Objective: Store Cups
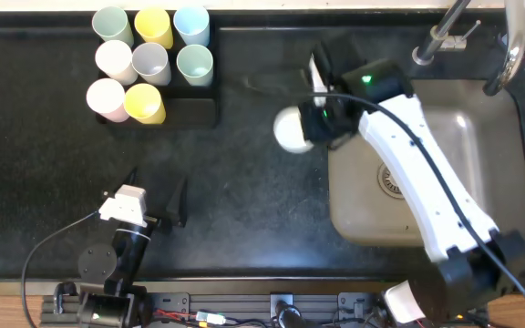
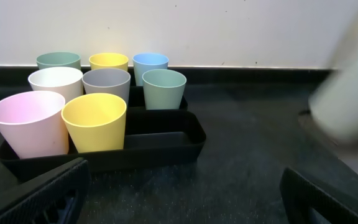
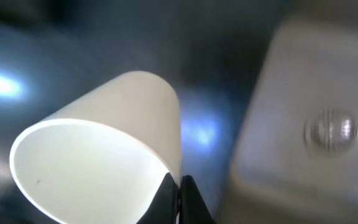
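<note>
A black tray [image 1: 194,111] at the back left of the counter holds several pastel cups [image 1: 150,64]; the left wrist view shows the same tray [image 2: 166,146] and its cups [image 2: 95,121]. My right gripper [image 1: 322,118] is shut on the rim of a white cup [image 1: 292,129], carried above the counter beside the sink's left edge. In the right wrist view the white cup [image 3: 98,158] lies tilted with its rim pinched between the fingertips [image 3: 179,196]. My left gripper [image 1: 158,196] rests open well above the counter, facing the tray, nothing between its fingers [image 2: 42,196].
A steel sink [image 1: 490,137] with a drain [image 1: 392,179] fills the right side, and a faucet [image 1: 445,32] stands behind it. The tray's front right slot [image 1: 194,114] holds no cup. Dark counter lies between the tray and the sink.
</note>
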Controlling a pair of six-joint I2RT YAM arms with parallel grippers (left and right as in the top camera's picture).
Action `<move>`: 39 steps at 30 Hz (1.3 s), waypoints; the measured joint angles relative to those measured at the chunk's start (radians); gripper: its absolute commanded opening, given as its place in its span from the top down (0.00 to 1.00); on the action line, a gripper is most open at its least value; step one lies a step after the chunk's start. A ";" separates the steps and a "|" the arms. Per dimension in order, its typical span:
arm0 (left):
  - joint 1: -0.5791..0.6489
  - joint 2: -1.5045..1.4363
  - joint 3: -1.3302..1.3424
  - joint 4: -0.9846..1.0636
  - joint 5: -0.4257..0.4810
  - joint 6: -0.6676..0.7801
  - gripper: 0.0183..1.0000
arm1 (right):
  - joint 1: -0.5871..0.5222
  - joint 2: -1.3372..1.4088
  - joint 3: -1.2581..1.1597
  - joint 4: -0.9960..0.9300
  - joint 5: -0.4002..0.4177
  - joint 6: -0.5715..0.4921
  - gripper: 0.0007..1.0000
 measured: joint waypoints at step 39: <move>0.000 0.000 0.000 0.000 0.000 0.000 0.00 | 0.223 0.506 0.441 0.133 -0.059 0.135 0.96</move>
